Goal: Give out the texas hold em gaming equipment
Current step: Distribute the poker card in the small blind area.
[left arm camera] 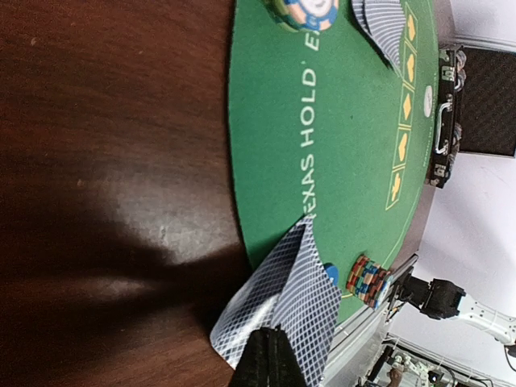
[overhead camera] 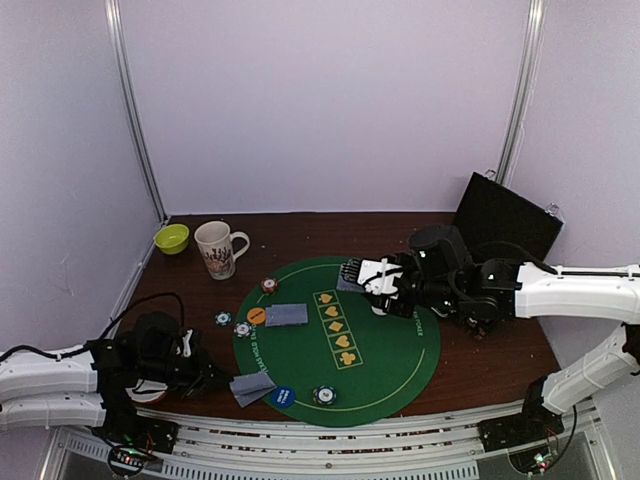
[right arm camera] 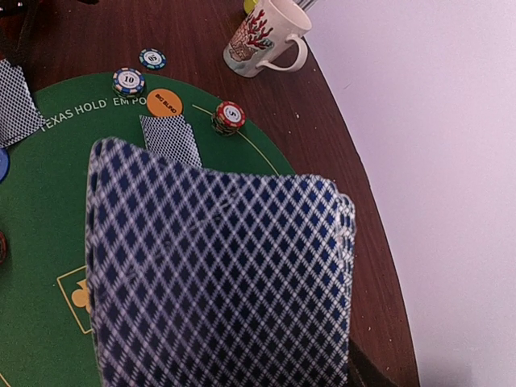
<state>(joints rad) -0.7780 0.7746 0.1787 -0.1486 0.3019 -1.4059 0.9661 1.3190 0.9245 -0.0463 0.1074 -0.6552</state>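
A round green Texas Hold'em mat [overhead camera: 390,370] lies in the middle of the table. My left gripper [overhead camera: 222,382] [left arm camera: 274,347] is shut on the near edge of two grey-blue-backed playing cards [overhead camera: 252,388] [left arm camera: 282,290], which rest across the mat's left front edge. Over the mat's far side, my right gripper [overhead camera: 355,273] is shut on a deck of cards [overhead camera: 350,272] [right arm camera: 218,274]; the deck hides its fingers in the right wrist view. Two more cards [overhead camera: 286,315] [right arm camera: 169,139] lie face down beside an orange disc [overhead camera: 256,316] [right arm camera: 164,102]. A blue disc [overhead camera: 283,396] [left arm camera: 330,274] and striped chips [overhead camera: 323,395] [left arm camera: 369,280] sit near the front.
More chips lie at the mat's left rim [overhead camera: 243,329] [overhead camera: 223,318] [overhead camera: 269,285]. A patterned white mug [overhead camera: 217,248] [right arm camera: 262,36] and a green bowl [overhead camera: 172,238] stand at the back left. An open black case [overhead camera: 505,218] stands at the back right.
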